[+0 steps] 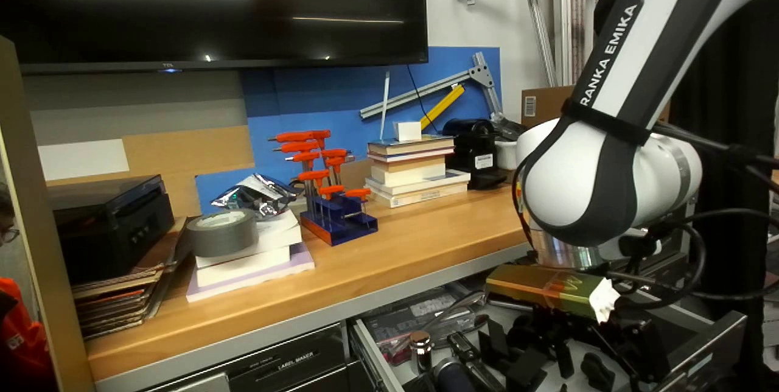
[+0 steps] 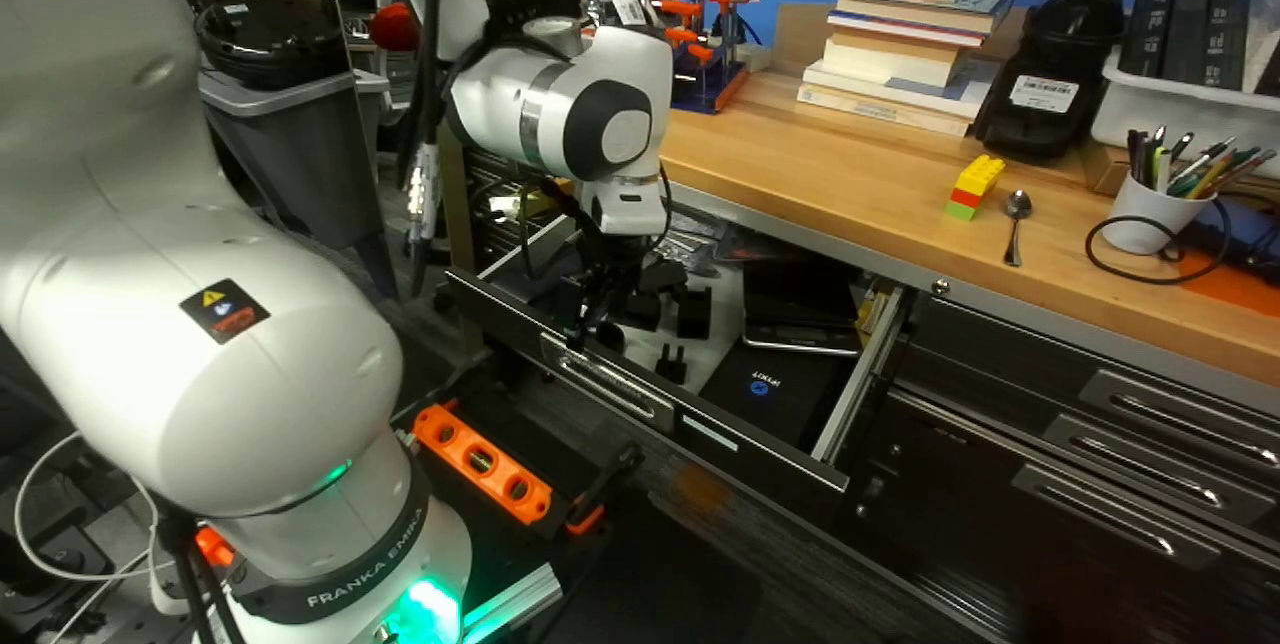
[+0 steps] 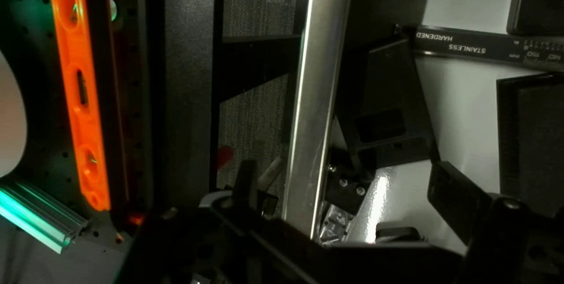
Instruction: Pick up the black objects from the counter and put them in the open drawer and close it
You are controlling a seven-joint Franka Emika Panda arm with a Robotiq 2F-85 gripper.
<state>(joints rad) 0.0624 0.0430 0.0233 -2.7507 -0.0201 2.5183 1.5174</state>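
One open drawer (image 2: 772, 465) holds assorted dark items (image 2: 694, 312); the jaws are spread wide.

Both exterior views overlook counter (image 2: 820, 169) and drawer (image 2: 770, 469); the wrist view peers down close

Drawer (image 1: 713, 346) partly out of view

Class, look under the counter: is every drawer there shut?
No, in both exterior views a drawer stands pulled out from under the counter, its inside in plain sight.
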